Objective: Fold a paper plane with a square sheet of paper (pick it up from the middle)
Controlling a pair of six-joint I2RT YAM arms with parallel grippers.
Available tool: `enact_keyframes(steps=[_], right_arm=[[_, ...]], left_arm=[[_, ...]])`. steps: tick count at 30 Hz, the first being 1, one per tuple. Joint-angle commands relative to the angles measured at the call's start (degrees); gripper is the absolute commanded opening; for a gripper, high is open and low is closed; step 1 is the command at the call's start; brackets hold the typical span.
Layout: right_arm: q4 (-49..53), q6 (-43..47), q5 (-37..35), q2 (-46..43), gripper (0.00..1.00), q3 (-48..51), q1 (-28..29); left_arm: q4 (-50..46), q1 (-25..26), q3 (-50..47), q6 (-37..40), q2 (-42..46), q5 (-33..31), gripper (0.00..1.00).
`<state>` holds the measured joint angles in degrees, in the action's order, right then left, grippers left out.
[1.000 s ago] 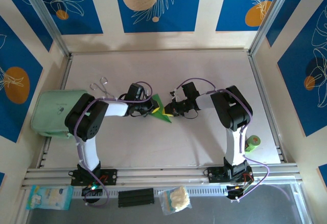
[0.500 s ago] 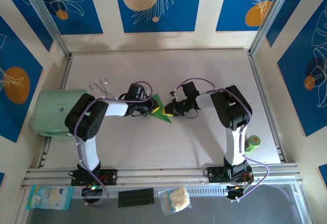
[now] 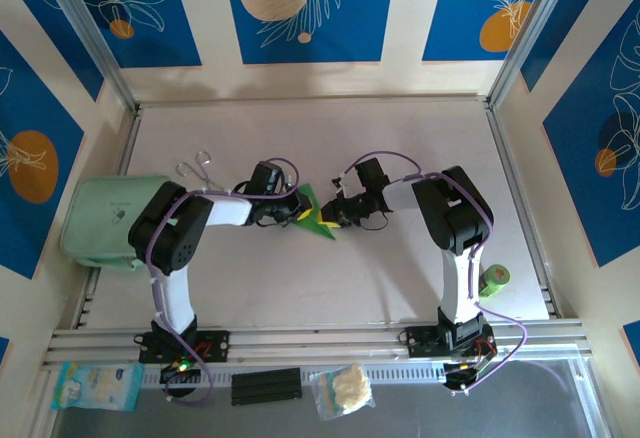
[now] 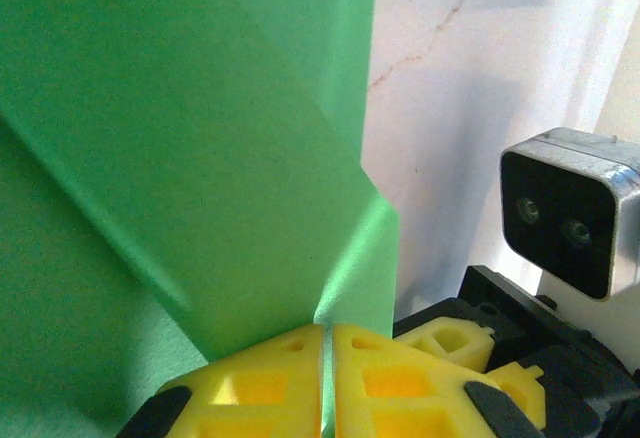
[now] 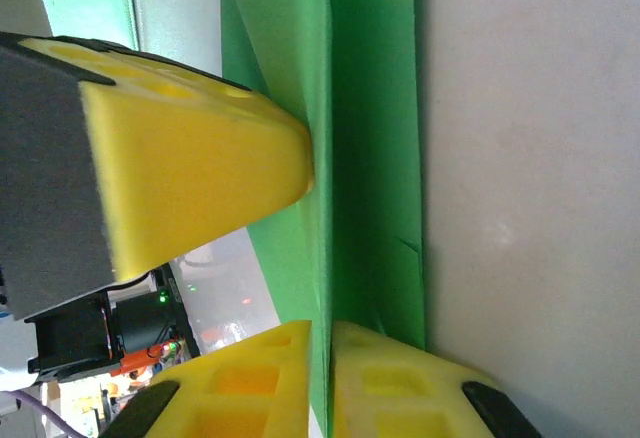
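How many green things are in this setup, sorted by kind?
Bright green paper, partly folded: 1
Pale mint-green pouch: 1
Small green roll: 1
Total: 3

Bright green paper plane (image 3: 311, 202), folded in creased layers, pointed, mid table (image 3: 400, 288)

— What colour is the paper plane (image 4: 200, 158)?
— Plain bright green. The left hand (image 4: 327, 343) and right hand (image 5: 320, 343) are yellow-tipped.
— At nine o'clock?
— A pale mint pouch (image 3: 105, 220); the tabletop (image 3: 400, 138) is whitish.
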<state>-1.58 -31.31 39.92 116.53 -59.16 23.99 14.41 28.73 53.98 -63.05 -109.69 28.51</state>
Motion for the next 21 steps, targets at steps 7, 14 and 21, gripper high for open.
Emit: enact_keyframes(steps=[7,14,21], right_arm=[[5.72,1.35,-0.84,-1.44,0.16,-0.21,-0.52],[6.97,1.31,-0.73,-3.36,0.18,0.43,-0.57],[8.44,2.50,-1.07,-4.64,0.18,1.91,-0.57]], left_arm=[[-1.96,-0.52,1.46,0.43,-1.12,0.20,0.12],[-1.93,-0.52,1.61,0.31,-1.14,0.16,0.12],[-1.93,-0.53,1.48,0.27,-1.05,0.15,0.12]])
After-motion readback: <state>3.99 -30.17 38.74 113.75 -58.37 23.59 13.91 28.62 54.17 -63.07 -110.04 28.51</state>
